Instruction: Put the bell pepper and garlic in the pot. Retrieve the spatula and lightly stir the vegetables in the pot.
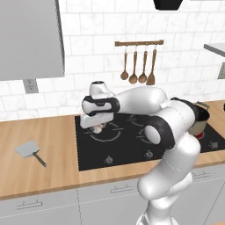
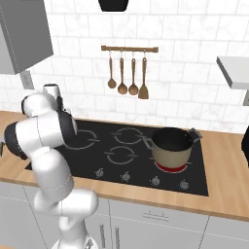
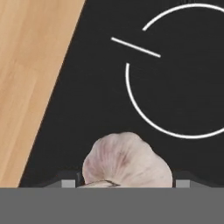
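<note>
On the wooden counter (image 1: 48,132), well left of the black cooktop (image 1: 123,145) and toward the counter's front edge, the spatula (image 1: 30,151) lies flat, its light-grey blade pointing away from the front edge and its dark handle angled back toward it. Next comes the gripper (image 1: 97,128), lowered over the cooktop's rear left burner ring, close to the cooktop's left edge. The garlic (image 1: 98,128) sits right under the hand there; in the hand view the pale pinkish bulb (image 3: 126,162) lies between the two dark finger tips, which stand wide to either side of it, and whether they press on it or merely flank it cannot be told. The black glass and a white burner ring lie beyond the bulb, with the wooden counter running along the cooktop's left edge. On the tiled wall behind the cooktop a rail carries brown wooden utensils (image 1: 138,68). Farther right, the pot (image 2: 171,146) stands upright on the front right burner, which glows red beneath it, near the cooktop's right edge; its inside is dark.
</note>
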Available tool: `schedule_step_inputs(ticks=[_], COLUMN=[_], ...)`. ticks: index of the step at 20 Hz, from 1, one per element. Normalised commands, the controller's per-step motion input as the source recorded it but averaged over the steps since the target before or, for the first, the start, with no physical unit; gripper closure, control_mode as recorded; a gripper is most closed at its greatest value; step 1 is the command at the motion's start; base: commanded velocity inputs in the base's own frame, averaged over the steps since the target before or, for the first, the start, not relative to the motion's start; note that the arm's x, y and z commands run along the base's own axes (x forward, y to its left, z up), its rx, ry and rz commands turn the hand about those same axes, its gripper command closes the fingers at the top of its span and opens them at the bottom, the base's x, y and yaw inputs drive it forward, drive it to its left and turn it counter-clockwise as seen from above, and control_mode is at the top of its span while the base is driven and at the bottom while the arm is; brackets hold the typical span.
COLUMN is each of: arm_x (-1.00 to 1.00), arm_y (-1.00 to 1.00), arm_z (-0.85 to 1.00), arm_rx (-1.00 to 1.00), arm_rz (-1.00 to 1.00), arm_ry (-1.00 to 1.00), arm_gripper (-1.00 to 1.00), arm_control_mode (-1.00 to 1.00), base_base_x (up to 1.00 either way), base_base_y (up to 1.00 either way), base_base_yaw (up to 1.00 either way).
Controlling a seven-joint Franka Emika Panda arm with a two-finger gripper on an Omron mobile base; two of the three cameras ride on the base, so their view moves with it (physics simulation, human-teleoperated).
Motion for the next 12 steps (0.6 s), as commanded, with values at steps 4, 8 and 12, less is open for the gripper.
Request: schedule_step_inputs(ticks=[4, 8, 12], arm_x=[0.38, 0.20, 0.16], arm_y=[-1.00, -1.00, -1.00], arm_z=[0.38, 0.50, 0.54], arm_rx=[0.00, 0.00, -0.04], arm_rz=[-0.14, -0.17, -0.23], arm_ry=[-0.17, -0.18, -0.03], arm_gripper=[1.00, 1.00, 1.00], arm_control_mode=[-1.00, -1.00, -1.00], base_base_x=[0.00, 0.00, 0.00], base_base_y=[0.00, 0.00, 0.00], base_base_yaw=[0.00, 0.00, 0.00])
